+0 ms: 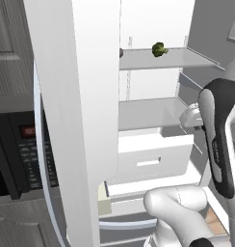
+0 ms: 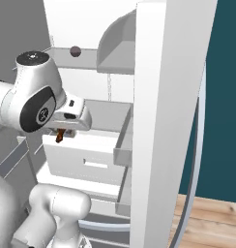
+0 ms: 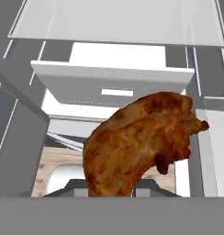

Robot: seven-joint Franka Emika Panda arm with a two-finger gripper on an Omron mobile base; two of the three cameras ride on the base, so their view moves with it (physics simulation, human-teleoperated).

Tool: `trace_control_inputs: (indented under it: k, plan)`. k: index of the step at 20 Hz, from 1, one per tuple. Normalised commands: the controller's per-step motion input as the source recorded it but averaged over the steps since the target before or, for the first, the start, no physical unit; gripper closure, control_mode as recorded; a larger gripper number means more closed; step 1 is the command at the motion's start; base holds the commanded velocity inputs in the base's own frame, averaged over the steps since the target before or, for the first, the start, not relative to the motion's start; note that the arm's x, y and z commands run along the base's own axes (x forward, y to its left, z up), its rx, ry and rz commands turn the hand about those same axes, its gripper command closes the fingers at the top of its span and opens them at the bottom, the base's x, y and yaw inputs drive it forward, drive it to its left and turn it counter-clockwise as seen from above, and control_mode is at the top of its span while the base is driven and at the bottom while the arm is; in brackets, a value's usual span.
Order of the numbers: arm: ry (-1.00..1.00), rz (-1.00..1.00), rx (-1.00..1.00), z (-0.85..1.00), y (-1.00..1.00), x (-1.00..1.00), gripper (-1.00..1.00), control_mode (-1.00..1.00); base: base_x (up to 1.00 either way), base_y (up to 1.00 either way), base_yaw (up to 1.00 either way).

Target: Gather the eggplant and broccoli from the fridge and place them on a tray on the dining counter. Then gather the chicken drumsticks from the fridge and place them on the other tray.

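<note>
The arm (image 2: 37, 104) has glossy white, rounded shells with dark grey joint bands; beside the fridge drawer (image 2: 86, 162), one dark cap bears a small white circular logo.

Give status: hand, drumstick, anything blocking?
Hand shut on chicken drumstick, held in front of the open drawer. Broccoli on upper fridge shelf. Fridge doors open, nothing blocking.

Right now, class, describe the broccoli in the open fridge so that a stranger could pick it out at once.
Start at the open fridge. Inside, find the upper shelf, above the pulled-out white drawer. The broccoli sits on that shelf: a small, lumpy green floret, the one green thing among white and grey surfaces.
</note>
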Motion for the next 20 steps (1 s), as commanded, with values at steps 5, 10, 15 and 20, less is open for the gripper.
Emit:
trace_control_inputs:
  k: [5, 10, 15, 20]
  plan:
    - [0.03, 0.0, 0.0, 0.03, 0.06, -0.7, 1.0, -1.0, 0.0, 0.0, 0.0]
    - [0.0, 0.0, 0.0, -0.01, 0.08, -0.12, 1.0, -1.0, 0.0, 0.0, 0.0]
    - [0.0, 0.0, 0.0, -0.05, 0.01, 0.0, 1.0, -1.0, 0.0, 0.0, 0.0]
    - [0.0, 0.0, 0.0, -0.12, 0.0, -0.18, 1.0, 1.0, -0.11, 0.0, 0.0]
